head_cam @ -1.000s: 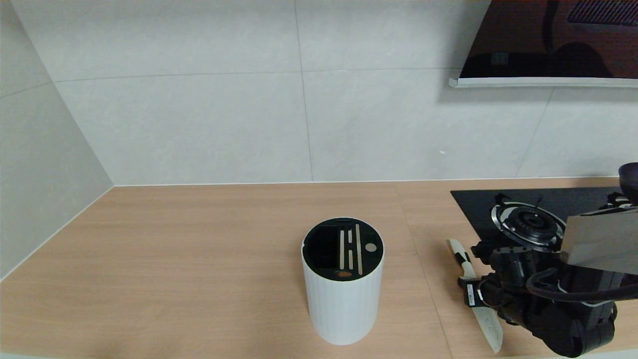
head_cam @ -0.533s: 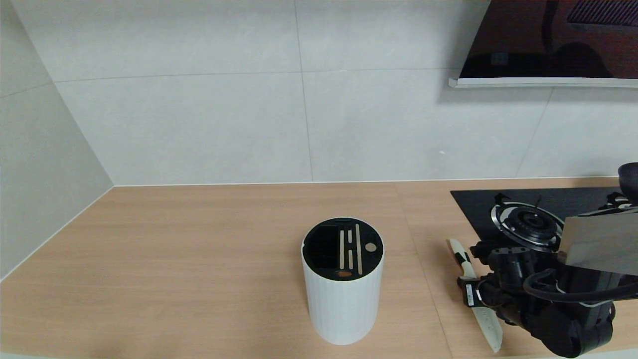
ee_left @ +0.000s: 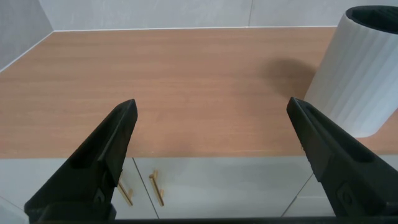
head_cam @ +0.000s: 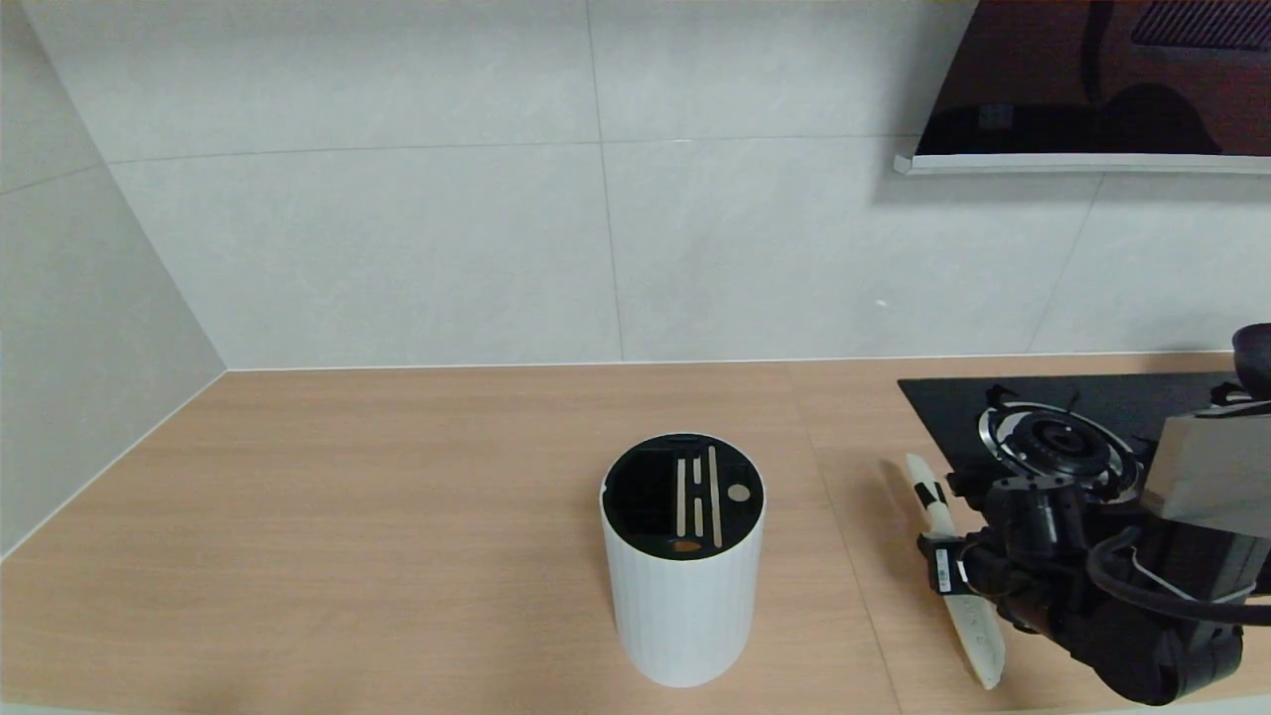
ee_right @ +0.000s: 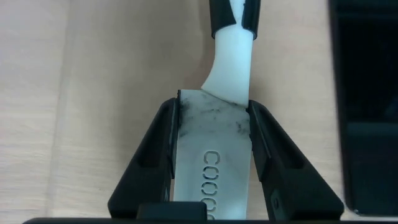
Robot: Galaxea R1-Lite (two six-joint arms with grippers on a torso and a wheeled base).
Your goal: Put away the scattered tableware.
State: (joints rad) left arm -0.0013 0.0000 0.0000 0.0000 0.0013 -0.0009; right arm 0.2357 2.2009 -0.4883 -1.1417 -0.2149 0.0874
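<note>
The head camera looks forward and down over the table [head_cam: 397,497] and the wall [head_cam: 397,248]. The left wrist camera sits low at the table's front edge, facing the holder [ee_left: 357,74] past the left fingers [ee_left: 102,165]. The right wrist camera looks down at a slant, close on the knife [ee_right: 214,168] between the right fingers [ee_right: 155,165]. The head view shares both holder and knife.

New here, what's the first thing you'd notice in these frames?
The right hand is shut on the blade of a white knife, at the right side of the counter beside the black hob. At mid-counter stands a white ribbed holder with a black slotted top.
</note>
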